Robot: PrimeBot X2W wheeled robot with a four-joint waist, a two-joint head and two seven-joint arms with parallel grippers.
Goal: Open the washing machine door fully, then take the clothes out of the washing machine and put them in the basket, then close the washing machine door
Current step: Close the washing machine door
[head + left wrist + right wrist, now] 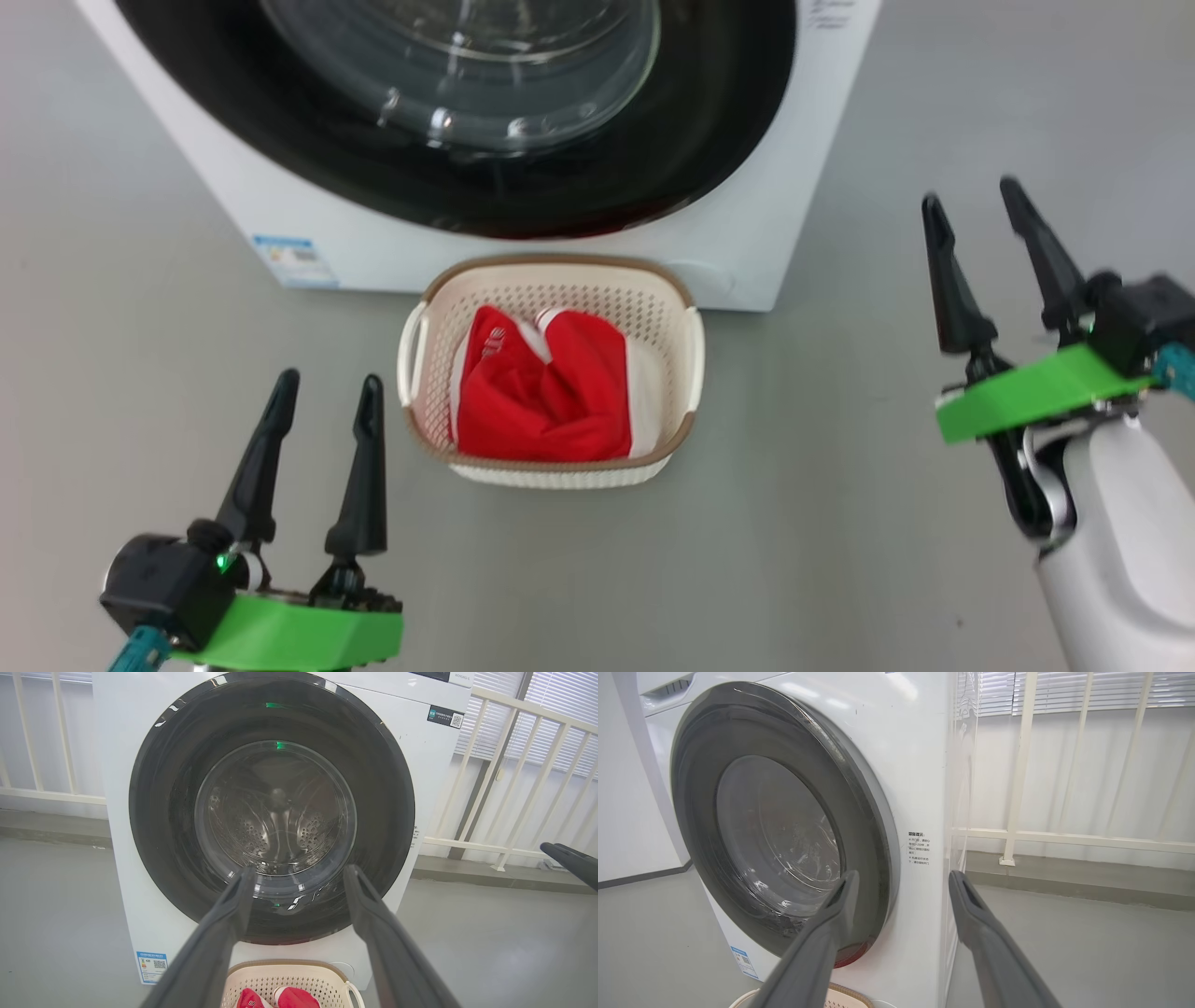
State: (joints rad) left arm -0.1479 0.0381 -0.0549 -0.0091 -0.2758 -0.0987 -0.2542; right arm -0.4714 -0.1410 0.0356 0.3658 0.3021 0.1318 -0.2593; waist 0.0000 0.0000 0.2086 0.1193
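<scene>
The white washing machine (747, 243) (117, 765) (915, 765) stands in front of me. Its round black-rimmed door (467, 177) (271, 807) (780, 826) lies shut against the front, and the steel drum shows through the glass. On the floor before it sits the cream basket (667, 308) (289, 970) with red and white clothes (546, 387) (296, 997) inside. My left gripper (327, 392) (299, 872) is open and empty, left of the basket. Open and empty too, my right gripper (976, 201) (901, 877) hovers at the machine's right front corner.
Grey floor (840, 523) surrounds the basket. A white railing (509, 779) (1017, 770) with blinds and curtain runs behind and to the right of the machine. A blue label (294, 261) marks its lower left corner.
</scene>
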